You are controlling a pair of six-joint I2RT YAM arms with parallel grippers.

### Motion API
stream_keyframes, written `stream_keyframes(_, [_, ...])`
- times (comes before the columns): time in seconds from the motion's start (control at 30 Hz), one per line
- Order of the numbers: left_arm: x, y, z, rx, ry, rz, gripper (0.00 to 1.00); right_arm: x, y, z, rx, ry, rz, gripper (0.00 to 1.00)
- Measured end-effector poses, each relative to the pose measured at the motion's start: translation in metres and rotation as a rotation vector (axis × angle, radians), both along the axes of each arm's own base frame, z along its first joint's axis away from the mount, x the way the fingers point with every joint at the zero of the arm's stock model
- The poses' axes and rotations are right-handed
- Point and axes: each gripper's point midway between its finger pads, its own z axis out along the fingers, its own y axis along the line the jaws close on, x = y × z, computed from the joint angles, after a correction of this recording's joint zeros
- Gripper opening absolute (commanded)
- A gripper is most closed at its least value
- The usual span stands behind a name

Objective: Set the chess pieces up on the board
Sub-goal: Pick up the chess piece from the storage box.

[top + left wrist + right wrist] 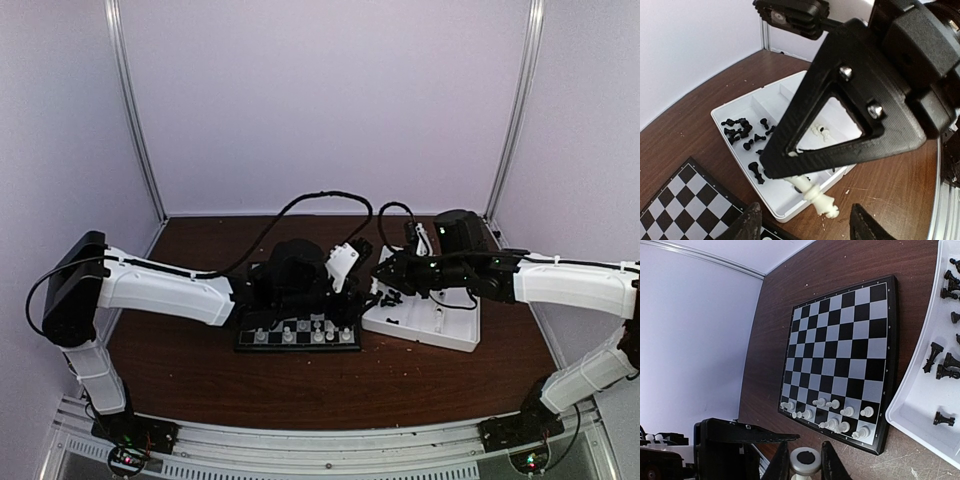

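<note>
Brown table point(200, 337) first; on it the board point(840, 350), white chess pieces point(832, 404) in two part-filled rows along its near edge, the other squares bare; at 3 o'clock of the board the white tray point(771, 102), black pieces point(740, 131) scattered in its compartments. Now the handover, by my reading: right claw point(805, 462) pinched on the base end of a white piece point(822, 200); in the left wrist view its long axis runs 11 to 5 o'clock, head toward 5. Left claw point(807, 221) stands wide and empty, fingers flanking that head at 9 and 3, untouching; the left is the nearer taker and must pinch across that axis.
</note>
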Motion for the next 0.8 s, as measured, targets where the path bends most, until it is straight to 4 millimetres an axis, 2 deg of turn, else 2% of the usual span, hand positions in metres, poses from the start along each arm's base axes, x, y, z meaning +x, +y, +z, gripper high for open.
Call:
stream_keyframes(0.13, [0.002,0.000,0.002,0.003,-0.004,0.007,0.52,-0.003,0.003,0.000,0.004,0.002,0.013,0.18])
stream_keyframes(0.57, [0.001,-0.003,-0.003,0.052,0.001,0.010,0.10,-0.006,0.004,0.002,0.043,-0.014,-0.005,0.18])
stream_keyframes(0.7, [0.003,0.001,-0.009,0.082,0.001,0.020,0.01,-0.005,0.003,-0.001,0.050,-0.010,-0.020,0.19])
stream_keyframes(0.8, [0.003,0.001,-0.010,0.089,-0.003,0.021,0.00,-0.005,0.003,-0.002,0.049,-0.008,-0.022,0.23])
